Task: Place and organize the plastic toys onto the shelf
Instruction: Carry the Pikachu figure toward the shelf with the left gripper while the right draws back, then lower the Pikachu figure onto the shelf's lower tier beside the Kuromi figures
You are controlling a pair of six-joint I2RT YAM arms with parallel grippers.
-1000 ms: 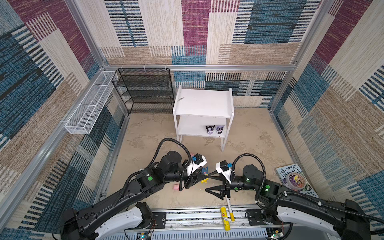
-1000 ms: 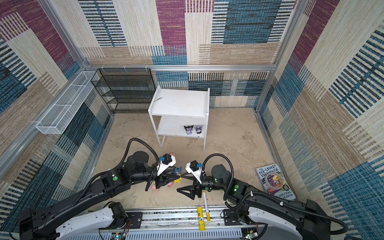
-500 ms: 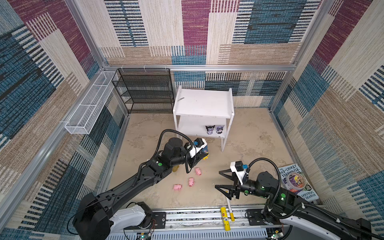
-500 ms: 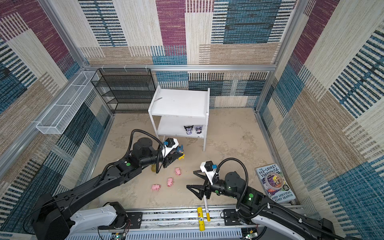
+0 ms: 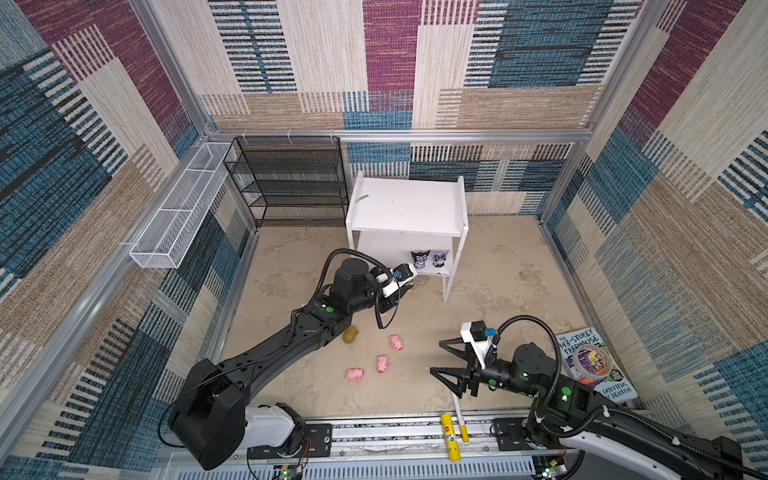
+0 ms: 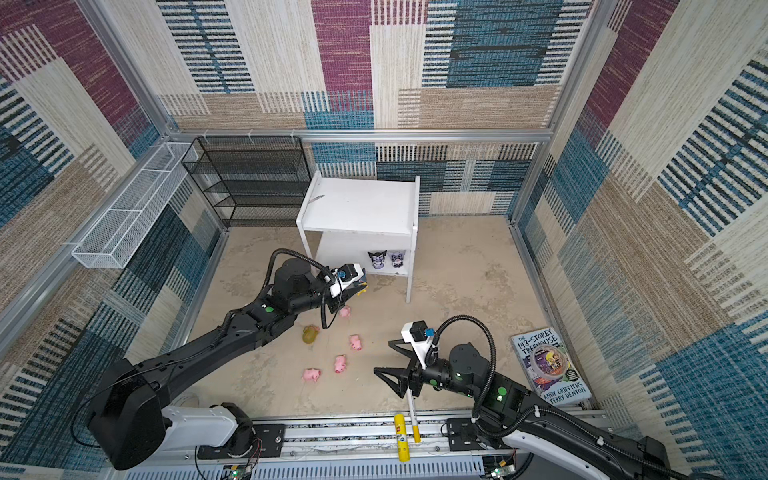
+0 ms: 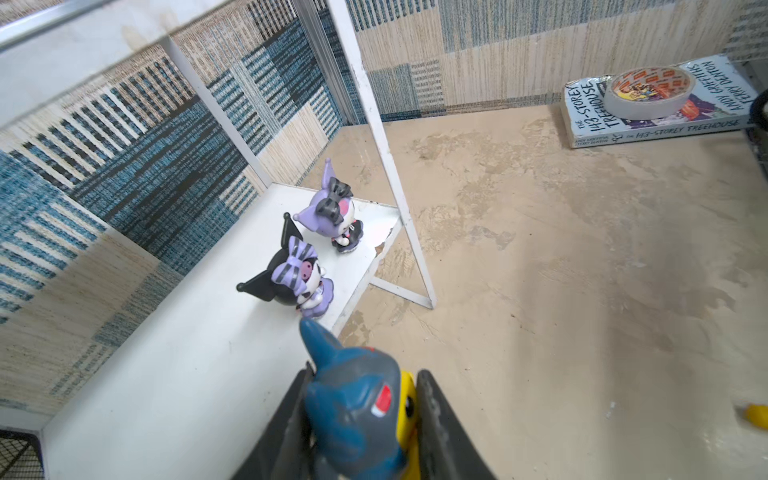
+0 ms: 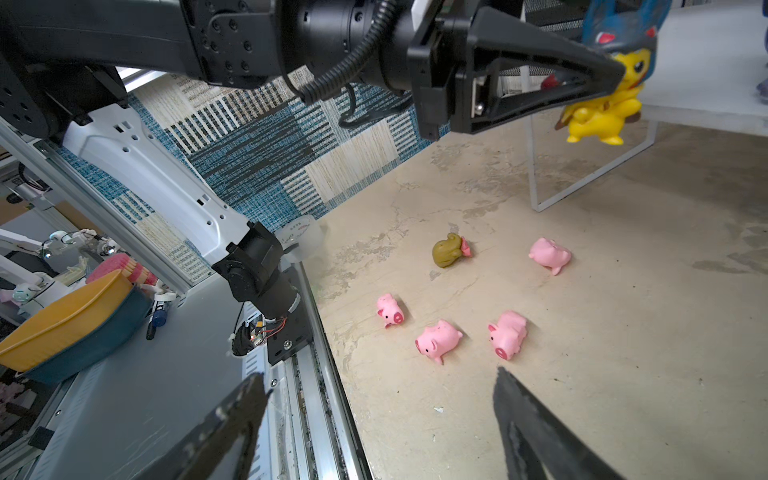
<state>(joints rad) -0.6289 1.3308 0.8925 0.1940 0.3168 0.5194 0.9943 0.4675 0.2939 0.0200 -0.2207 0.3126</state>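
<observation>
- Two big-eared toys [image 7: 297, 274] [image 7: 332, 216], black and purple, stand upright side by side on the low board of the white shelf [image 5: 407, 203], near its right end.
- One more toy is close. The yellow figure with the blue hood [image 8: 602, 99] hangs in the air just at the front edge of that low board, not yet set down.
- The left gripper [image 8: 615, 81] pinches this figure by its hooded head, and its feet dangle.
- Five toys wait on the sandy floor [image 5: 519, 270]: four pink pigs [image 8: 390, 309] [image 8: 438, 338] [image 8: 509, 334] [image 8: 548, 254] and the blond doll [image 8: 449, 254].
- The pigs are small, round and shiny. They look tipped over and lie near one another.
- The doll lies on its side a bit apart from them, and I see mostly its hair.
- I think the job is less than half done. I see no toy on the top board.
- The right gripper [image 5: 436, 355] hangs low beside the pigs, its jaws spread wide, holding nothing.
- A book [image 5: 575, 338] with a roll of tape [image 5: 592, 361] on it lies well apart, by the right wall.
</observation>
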